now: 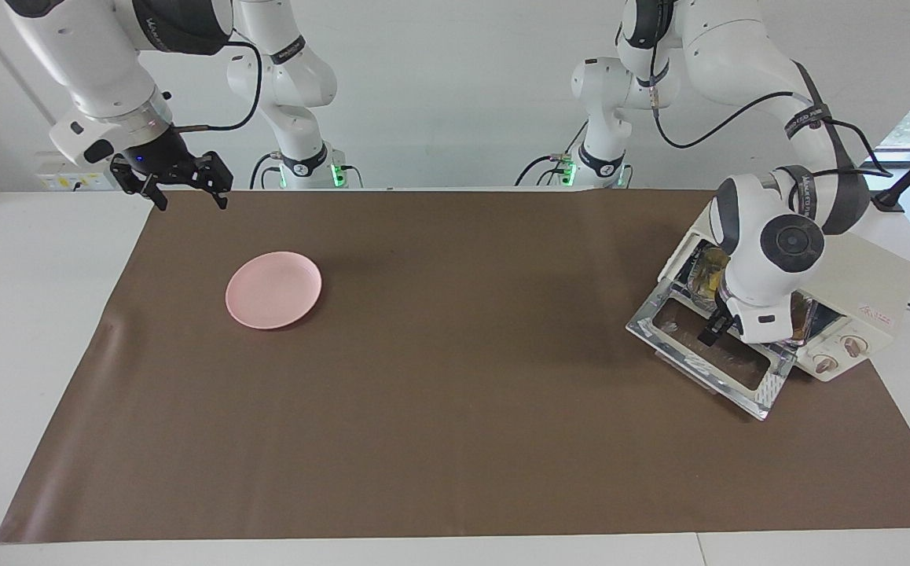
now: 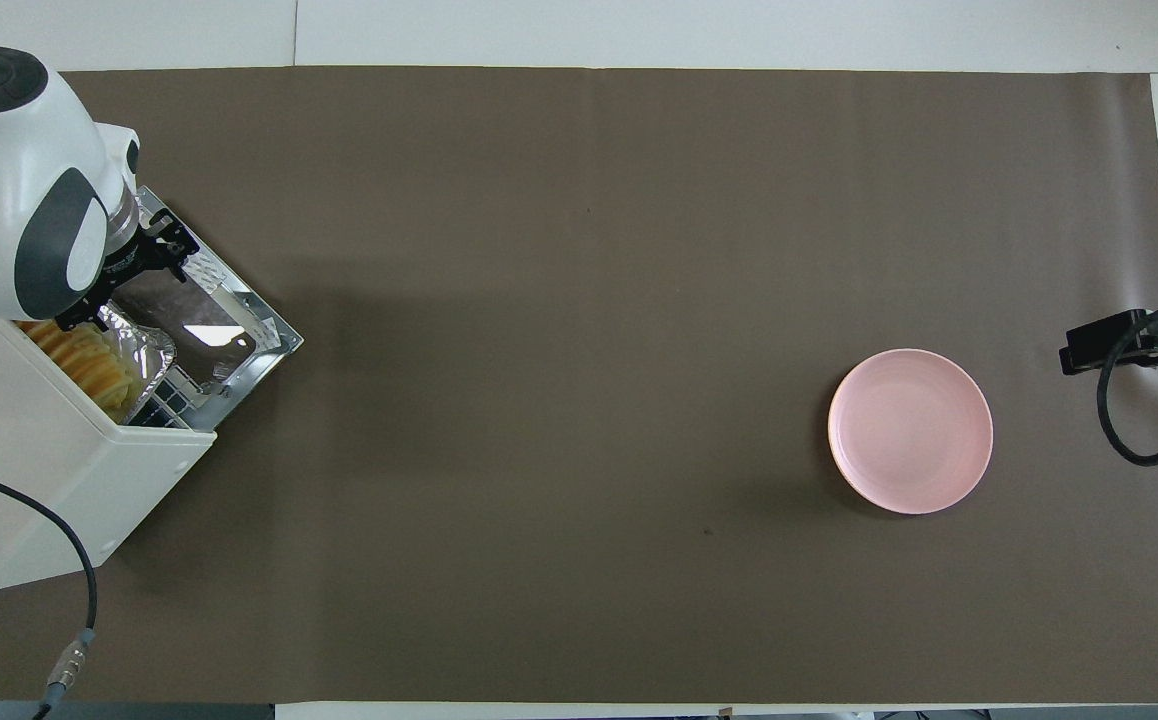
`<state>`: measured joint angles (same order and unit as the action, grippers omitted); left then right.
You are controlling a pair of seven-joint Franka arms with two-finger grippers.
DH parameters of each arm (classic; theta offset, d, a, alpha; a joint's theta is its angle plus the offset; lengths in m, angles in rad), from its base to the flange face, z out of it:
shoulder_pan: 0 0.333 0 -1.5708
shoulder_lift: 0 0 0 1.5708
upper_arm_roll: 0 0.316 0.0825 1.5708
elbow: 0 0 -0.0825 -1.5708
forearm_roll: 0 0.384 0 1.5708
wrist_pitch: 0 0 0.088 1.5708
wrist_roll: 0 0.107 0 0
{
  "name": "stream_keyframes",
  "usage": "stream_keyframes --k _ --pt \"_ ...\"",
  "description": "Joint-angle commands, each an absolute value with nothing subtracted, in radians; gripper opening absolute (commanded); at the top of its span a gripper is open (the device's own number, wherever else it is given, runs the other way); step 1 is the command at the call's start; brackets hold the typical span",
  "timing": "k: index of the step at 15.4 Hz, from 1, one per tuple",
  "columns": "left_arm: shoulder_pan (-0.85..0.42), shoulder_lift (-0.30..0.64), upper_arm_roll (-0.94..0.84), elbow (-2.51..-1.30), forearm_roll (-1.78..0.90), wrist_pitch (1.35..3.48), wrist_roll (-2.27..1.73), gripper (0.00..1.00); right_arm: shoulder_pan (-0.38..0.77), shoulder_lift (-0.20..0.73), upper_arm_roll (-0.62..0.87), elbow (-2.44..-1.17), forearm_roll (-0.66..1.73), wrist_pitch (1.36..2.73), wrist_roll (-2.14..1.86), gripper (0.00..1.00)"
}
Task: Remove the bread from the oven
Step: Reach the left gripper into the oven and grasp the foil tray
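The cream-white oven (image 1: 875,283) stands at the left arm's end of the table with its glass door (image 1: 706,354) folded down flat. The overhead view shows the oven (image 2: 59,470) with the golden ridged bread (image 2: 89,360) inside, lying on a crinkled foil tray (image 2: 144,345). My left gripper (image 1: 746,336) hangs open over the open door at the oven's mouth, just above the tray's front edge (image 2: 124,290). It holds nothing. Both dark fingers show, spread apart. My right gripper (image 1: 188,196) waits open in the air.
A round pink plate (image 1: 273,289) lies on the brown mat toward the right arm's end, also seen from overhead (image 2: 910,430). The oven's two knobs (image 1: 840,354) face away from the robots. A cable (image 2: 79,560) runs over the oven's top.
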<state>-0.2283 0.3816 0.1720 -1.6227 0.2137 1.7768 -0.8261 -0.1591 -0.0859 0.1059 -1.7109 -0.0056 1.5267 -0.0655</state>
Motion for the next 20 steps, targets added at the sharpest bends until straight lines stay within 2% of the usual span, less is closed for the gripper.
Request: stream_keyframes --k 1,17,18,20 --pt "-0.226 0.359 0.175 -1.689 0.239 1.836 -0.848 1.00 -0.173 -0.109 0.115 -1.730 -0.015 1.513 -0.094 1.00" --pt "-0.201 0.347 0.175 -1.736 0.239 1.891 -0.838 1.00 -0.166 -0.114 0.117 -1.735 -0.014 1.516 -0.092 1.00" --pt "-0.201 0.347 0.175 -1.736 0.239 1.890 -0.838 0.94 -0.166 -0.114 0.117 -1.735 -0.015 1.517 -0.092 1.00" --pt "-0.199 0.347 0.175 -1.736 0.239 1.891 -0.836 0.65 -0.166 -0.114 0.117 -1.733 -0.015 1.517 -0.092 1.00"
